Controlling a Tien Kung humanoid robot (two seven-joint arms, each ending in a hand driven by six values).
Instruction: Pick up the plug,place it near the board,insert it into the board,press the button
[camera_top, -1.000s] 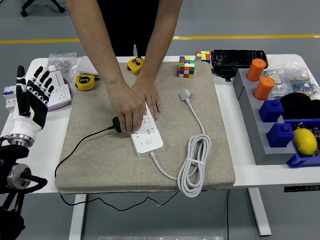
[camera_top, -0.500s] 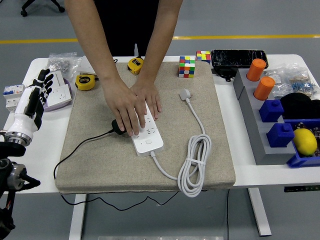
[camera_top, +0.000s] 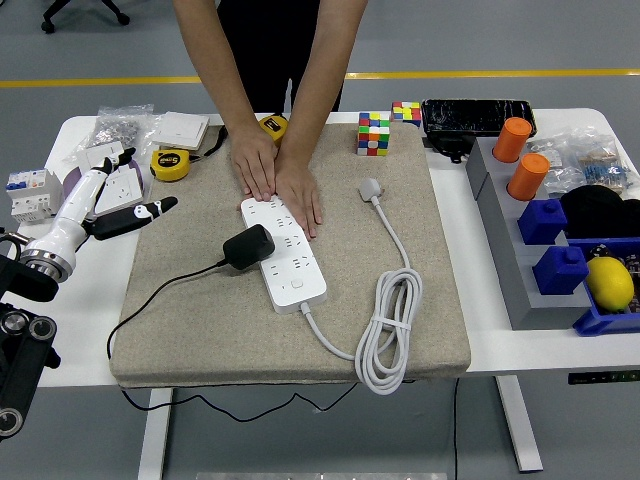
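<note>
Plug (camera_top: 248, 246) lies beside the board (camera_top: 284, 253) at its 9 o'clock — not inserted, button unpressed; left hand (camera_top: 105, 205), fingers spread and empty, hovers at the surface's 9 o'clock while a person's hands (camera_top: 280, 178) steady the board

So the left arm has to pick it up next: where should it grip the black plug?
Grip the black plug across its blocky body's two long sides, from above and the left, where the left robot hand is. Its cable trails lower left; the power strip blocks the right.

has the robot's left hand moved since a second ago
Yes. The left hand has swung from upright over the white table's left edge to pointing rightward, fingertips now reaching the mat.
</note>
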